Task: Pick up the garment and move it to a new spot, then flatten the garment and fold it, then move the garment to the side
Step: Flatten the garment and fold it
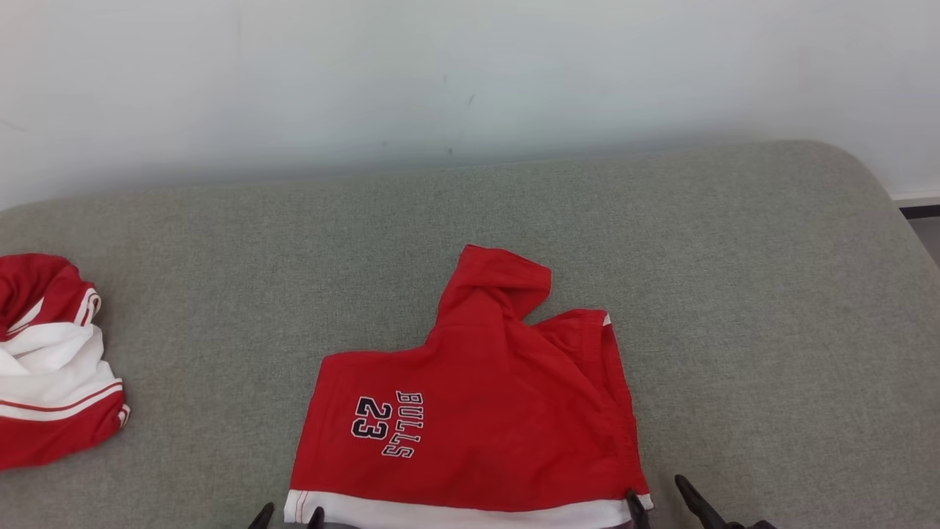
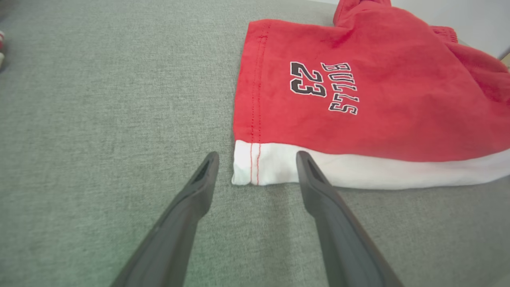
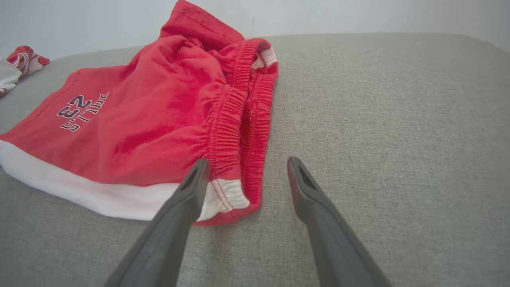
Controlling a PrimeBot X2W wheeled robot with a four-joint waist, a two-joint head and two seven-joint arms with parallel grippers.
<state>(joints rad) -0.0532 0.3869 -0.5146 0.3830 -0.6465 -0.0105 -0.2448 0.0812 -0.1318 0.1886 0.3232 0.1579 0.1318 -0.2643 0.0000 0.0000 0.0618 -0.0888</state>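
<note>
The garment is a pair of red shorts with a white band and "BULLS 23" lettering, lying folded on the grey cushion, one flap sticking up at the back. My left gripper is open at the garment's near left corner; in the left wrist view my left gripper has the white corner of the garment lying loose between its fingertips. My right gripper is open at the near right corner; in the right wrist view my right gripper straddles the elastic waistband end of the garment, not clamped.
A second red and white garment lies bunched at the cushion's far left edge, also seen as a small heap in the right wrist view. A pale wall rises behind the cushion. Bare grey fabric spreads to the right.
</note>
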